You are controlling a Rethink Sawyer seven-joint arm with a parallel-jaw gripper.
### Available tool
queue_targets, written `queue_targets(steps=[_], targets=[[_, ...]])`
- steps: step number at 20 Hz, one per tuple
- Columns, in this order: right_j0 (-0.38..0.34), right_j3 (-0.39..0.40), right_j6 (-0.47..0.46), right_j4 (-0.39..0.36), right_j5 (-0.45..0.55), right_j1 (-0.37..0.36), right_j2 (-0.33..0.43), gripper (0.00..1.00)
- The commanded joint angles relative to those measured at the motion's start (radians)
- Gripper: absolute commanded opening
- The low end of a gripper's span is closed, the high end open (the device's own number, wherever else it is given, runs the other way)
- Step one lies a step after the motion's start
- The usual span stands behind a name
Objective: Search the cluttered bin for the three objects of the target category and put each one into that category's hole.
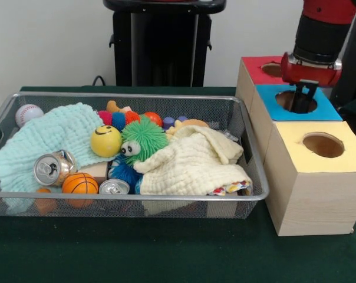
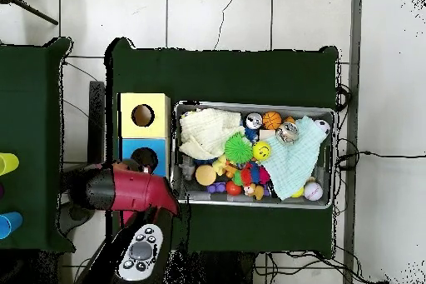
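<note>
The silver wire-mesh bin (image 1: 131, 95) sits on the green table, full of toys and cloths; it also shows in the overhead view (image 2: 254, 104). No clear plastic bottle shows in either view; any in the bin are hidden under the clutter. My gripper (image 1: 305, 97) hangs outside the bin, right over the round hole (image 1: 296, 103) of the blue-topped box (image 1: 328, 111). It looks open and empty. In the overhead view the red arm (image 2: 125, 189) covers the gripper.
A red-topped box (image 1: 254, 69) and a yellow-topped box (image 1: 343, 154) flank the blue one. The bin holds a mint cloth (image 1: 54, 135), a cream cloth (image 1: 193, 162), two silver cans (image 1: 51, 168) (image 1: 114, 187), a green spiky ball (image 1: 144, 138), a smiley ball (image 1: 105, 140), and a basketball (image 1: 79, 184).
</note>
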Motion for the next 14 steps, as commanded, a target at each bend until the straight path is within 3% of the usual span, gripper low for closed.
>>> queue_targets(steps=[1,8,14], targets=[[0.015,0.003,0.275,0.041,-0.014,0.106,0.045,0.00],[0.021,0.004,0.276,0.071,-0.084,0.155,0.054,0.00],[0.077,-0.028,0.288,0.076,-0.020,0.126,-0.061,0.00]])
